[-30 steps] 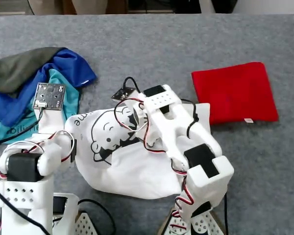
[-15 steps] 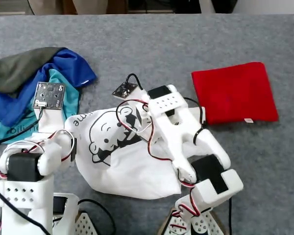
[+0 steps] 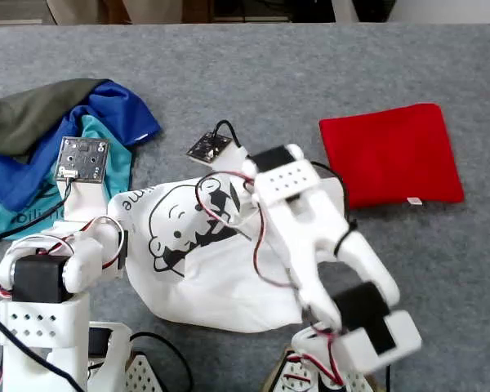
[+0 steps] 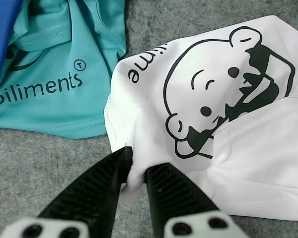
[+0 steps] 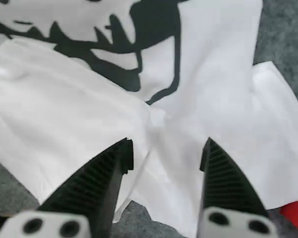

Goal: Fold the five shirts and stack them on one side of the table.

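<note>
Change over the last second, left to right: the heap at the far left of the counter (image 3: 310,73), made up of the dark shirt (image 3: 28,110), blue shirt (image 3: 118,114) and teal shirt (image 3: 110,159), lies as it did, and the left arm (image 3: 41,278) has not shifted. The white shirt (image 3: 196,282), spread in the near middle with its cartoon print up, keeps the same outline. The right arm (image 3: 310,229) is the only mover: its elbow has swung out toward the near right and its head has risen a little over the shirt's right part, dragging no cloth. The red shirt (image 3: 392,155) lies folded at the right, unmoved. Judgement: one shirt is done, the white one is in hand and only partly folded, and three wait. The swing reads as repositioning for a grasp, not a completed fold. The wrist views add detail to the overhead picture. The left wrist view shows the left pincer (image 4: 137,161) closed narrow on a pinch of the white shirt's (image 4: 248,163) left hem, with the teal shirt (image 4: 54,74) just beside it. The right wrist view shows the right pincer (image 5: 167,145) spread wide, holding nothing, above a loose layered flap of the white shirt (image 5: 64,114), with a sliver of the red shirt (image 5: 295,212) past it. The high view supplies the layout: heap and red shirt well apart, white shirt between.
</note>
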You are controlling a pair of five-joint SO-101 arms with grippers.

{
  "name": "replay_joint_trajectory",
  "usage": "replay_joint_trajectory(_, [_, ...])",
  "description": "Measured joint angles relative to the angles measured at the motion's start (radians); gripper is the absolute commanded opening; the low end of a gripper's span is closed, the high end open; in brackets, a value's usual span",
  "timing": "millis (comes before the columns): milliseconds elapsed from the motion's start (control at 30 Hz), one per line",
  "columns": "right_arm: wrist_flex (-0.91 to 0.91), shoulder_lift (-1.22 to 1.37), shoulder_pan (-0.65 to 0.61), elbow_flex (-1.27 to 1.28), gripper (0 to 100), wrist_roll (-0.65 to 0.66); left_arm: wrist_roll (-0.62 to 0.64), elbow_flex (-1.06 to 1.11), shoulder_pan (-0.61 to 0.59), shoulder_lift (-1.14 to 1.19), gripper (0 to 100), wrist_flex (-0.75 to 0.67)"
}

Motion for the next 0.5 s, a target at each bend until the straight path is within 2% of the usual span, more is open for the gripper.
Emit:
replay_joint_trajectory(167, [-0.046,-0.058,-0.087,0.114,13.4,-0.026,0.000,0.000,0.000,0.000,2,0.000])
replay_joint_trajectory(367, [-0.098,0.011,-0.089,0.140,23.9,-0.034,0.000,0.000,0.000,0.000,2,0.000])
replay_joint_trajectory(500, [-0.130,0.043,-0.091,0.140,25.6,-0.034,0.000,0.000,0.000,0.000,2,0.000])
